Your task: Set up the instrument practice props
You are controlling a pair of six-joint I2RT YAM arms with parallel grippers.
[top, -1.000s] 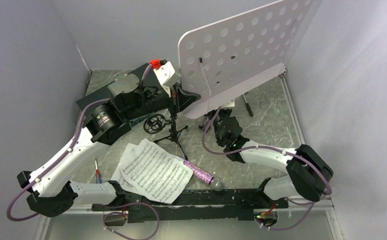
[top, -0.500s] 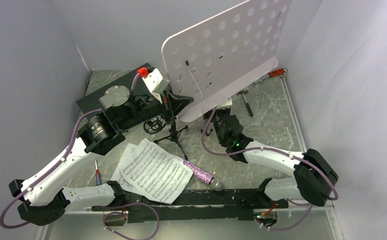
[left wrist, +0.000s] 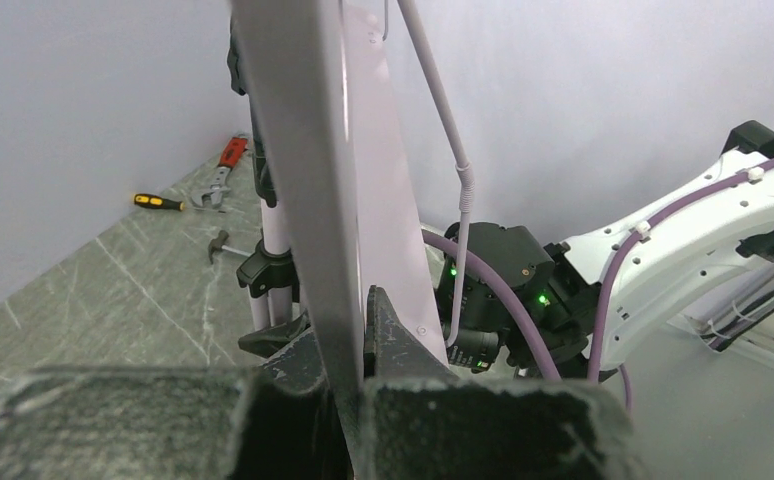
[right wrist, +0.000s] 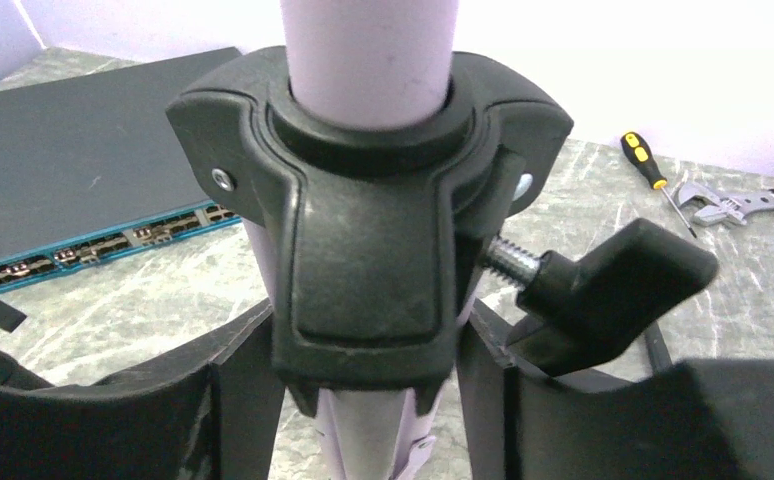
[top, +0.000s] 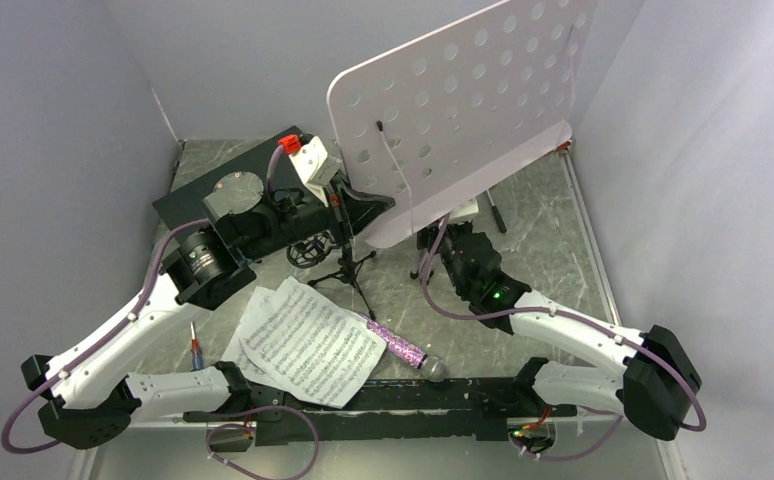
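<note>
The pale-lilac perforated music stand (top: 463,110) stands tilted at the back of the table. My left gripper (top: 365,207) is shut on the lower edge of its desk, and the thin plate (left wrist: 313,200) sits pinched between the fingers (left wrist: 403,335). My right gripper (top: 441,238) is open around the stand's pole at the black clamp collar (right wrist: 363,260), one finger on each side. Two white sheet-music pages (top: 308,340) lie flat near the front. The purple glitter microphone (top: 398,348) lies beside them. The small black mic stand (top: 343,262) with its ring mount (top: 308,248) stands behind the pages.
A dark flat box with a teal edge (top: 193,195) lies at the back left under my left arm. A red-handled tool (top: 195,348) lies at the front left. A yellow-handled screwdriver (right wrist: 648,165) and a red wrench (right wrist: 753,203) lie by the back wall. Grey walls close in three sides.
The stand's desk has swung left with my left gripper on it. The right arm has drawn back while keeping its fingers around the pole. Pages, microphone and mic stand have not moved.
</note>
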